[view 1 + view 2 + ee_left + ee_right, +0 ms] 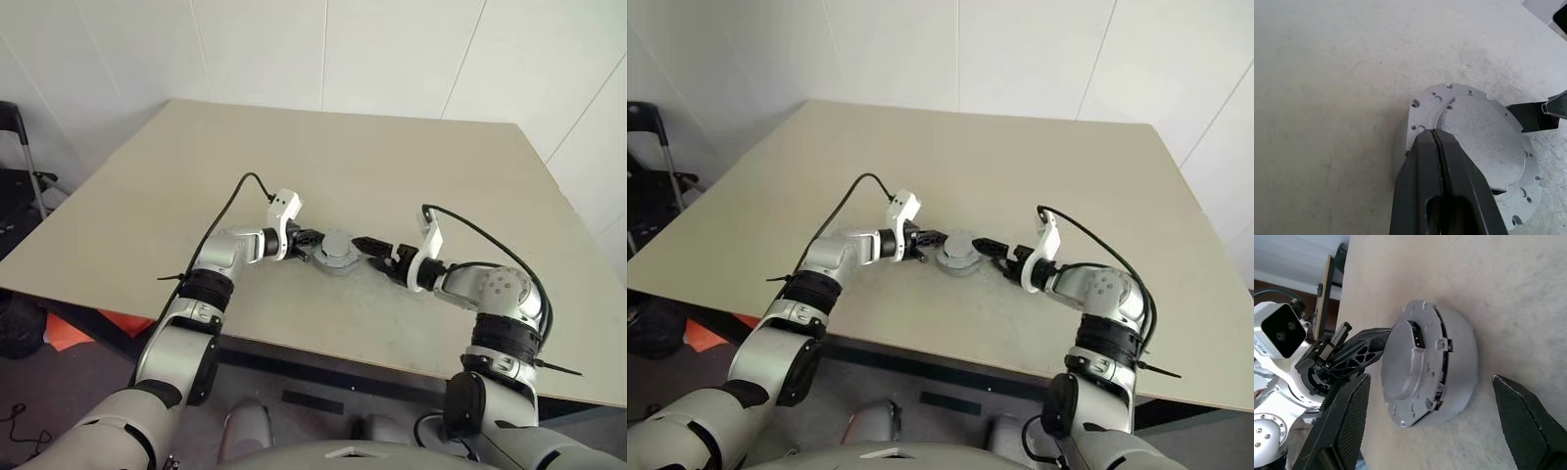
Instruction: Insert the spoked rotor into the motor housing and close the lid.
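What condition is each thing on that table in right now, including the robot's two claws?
motor housing: resting on the table, grey lid on top.
lid: seated on the housing, flat.
left gripper: shut, fingertips over the lid's edge.
right gripper: wide open, fingers either side of the housing, not touching it.
table: bare beige top around the housing.

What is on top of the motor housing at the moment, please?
A grey lid covers the motor housing, with the shut left gripper over it. The inside is hidden.
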Controlling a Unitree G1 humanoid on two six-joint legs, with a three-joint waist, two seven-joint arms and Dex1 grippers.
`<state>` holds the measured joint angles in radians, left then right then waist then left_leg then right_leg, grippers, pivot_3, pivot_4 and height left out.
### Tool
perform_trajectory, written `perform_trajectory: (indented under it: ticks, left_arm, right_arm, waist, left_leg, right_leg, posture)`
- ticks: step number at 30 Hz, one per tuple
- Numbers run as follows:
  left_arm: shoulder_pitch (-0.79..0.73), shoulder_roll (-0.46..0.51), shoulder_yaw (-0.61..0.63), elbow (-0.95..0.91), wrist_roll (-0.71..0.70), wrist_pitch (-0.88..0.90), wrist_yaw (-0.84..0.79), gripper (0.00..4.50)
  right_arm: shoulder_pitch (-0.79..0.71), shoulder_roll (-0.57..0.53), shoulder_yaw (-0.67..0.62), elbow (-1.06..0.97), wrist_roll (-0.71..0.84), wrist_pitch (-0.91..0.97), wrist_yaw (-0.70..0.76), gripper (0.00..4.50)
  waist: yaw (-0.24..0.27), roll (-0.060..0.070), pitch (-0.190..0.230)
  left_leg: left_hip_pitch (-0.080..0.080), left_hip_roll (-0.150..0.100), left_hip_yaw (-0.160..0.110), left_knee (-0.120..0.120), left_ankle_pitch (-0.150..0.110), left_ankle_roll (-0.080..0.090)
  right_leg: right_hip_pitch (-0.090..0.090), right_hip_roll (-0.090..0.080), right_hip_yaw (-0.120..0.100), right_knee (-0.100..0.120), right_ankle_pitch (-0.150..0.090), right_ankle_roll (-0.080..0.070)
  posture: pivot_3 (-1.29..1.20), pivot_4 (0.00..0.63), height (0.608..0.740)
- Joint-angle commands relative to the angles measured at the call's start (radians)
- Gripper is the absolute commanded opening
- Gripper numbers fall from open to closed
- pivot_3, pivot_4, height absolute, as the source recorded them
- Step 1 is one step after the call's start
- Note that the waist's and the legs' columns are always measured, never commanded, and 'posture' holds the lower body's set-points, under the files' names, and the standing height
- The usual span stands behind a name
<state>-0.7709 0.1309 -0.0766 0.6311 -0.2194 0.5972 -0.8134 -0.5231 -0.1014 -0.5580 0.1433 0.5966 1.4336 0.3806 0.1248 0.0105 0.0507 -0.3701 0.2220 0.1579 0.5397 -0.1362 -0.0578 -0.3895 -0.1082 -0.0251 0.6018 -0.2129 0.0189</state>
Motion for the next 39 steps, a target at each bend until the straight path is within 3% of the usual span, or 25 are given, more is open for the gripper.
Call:
perform_trajectory:
  ticks: [1,14,19,22,26,28,39]
  left_arm:
    - [-0.004,-0.006,-0.011,0.013,0.006,0.001,0.0,0.0]
    - [-0.05,0.016,0.024,0.084,0.008,-0.052,0.016,0.0]
    - [-0.053,0.016,0.025,0.092,0.008,-0.06,0.015,0.0]
    - [-0.053,0.016,0.024,0.094,0.009,-0.066,0.015,0.0]
    - [-0.053,0.017,0.026,0.097,0.011,-0.071,0.016,0.0]
    - [-0.053,0.017,0.027,0.098,0.011,-0.074,0.016,0.0]
    - [-0.06,0.022,0.074,0.115,-0.016,-0.098,0.033,0.0]
  right_arm:
    - [-0.022,0.031,0.022,0.031,0.03,0.019,-0.015,4.47]
    - [-0.081,0.103,0.001,0.068,0.057,0.0,-0.045,4.47]
    - [-0.095,0.097,0.005,0.1,0.049,-0.031,-0.06,4.47]
    - [-0.102,0.09,-0.005,0.129,0.04,-0.056,-0.082,3.84]
    - [-0.101,0.077,0.003,0.129,0.055,-0.059,-0.086,2.51]
    - [-0.1,0.07,0.011,0.125,0.055,-0.065,-0.085,2.17]
    - [-0.131,0.06,-0.042,0.107,0.112,-0.091,-0.095,2.09]
  waist:
    - [0.0,0.0,0.0]
    - [-0.002,0.001,0.0]
    - [0.0,0.001,0.0]
    - [0.001,0.001,0.0]
    - [0.002,0.001,0.001]
    - [0.004,0.001,0.001]
    - [0.01,0.001,0.001]
  left_leg:
    - [0.0,0.0,0.0,0.0,0.0,0.0]
    - [-0.003,0.0,0.001,-0.004,0.004,-0.006]
    - [-0.009,0.0,0.001,-0.004,0.004,-0.007]
    - [-0.009,0.0,0.001,-0.004,0.004,-0.007]
    - [-0.009,0.0,0.001,-0.004,0.004,-0.007]
    - [-0.009,0.0,0.001,-0.004,0.005,-0.008]
    - [-0.009,0.0,0.001,-0.004,0.005,-0.009]
  right_leg:
    - [0.0,0.0,0.0,0.0,0.0,0.0]
    - [-0.006,0.001,0.0,0.0,0.0,-0.001]
    - [-0.011,0.001,0.0,0.0,0.004,-0.009]
    - [-0.011,0.0,-0.001,0.0,0.004,-0.009]
    - [-0.011,0.0,0.0,0.001,0.004,-0.009]
    - [-0.011,0.0,0.0,0.001,0.004,-0.009]
    - [-0.011,0.0,-0.001,0.002,0.004,-0.009]
  posture:
    - [0.0,0.0,0.74]
    - [0.0,0.0,0.74]
    - [0.0,0.0,0.74]
    - [0.0,0.0,0.74]
    - [0.0,0.0,0.74]
    - [0.0,0.0,0.74]
    - [0.0,0.0,0.74]
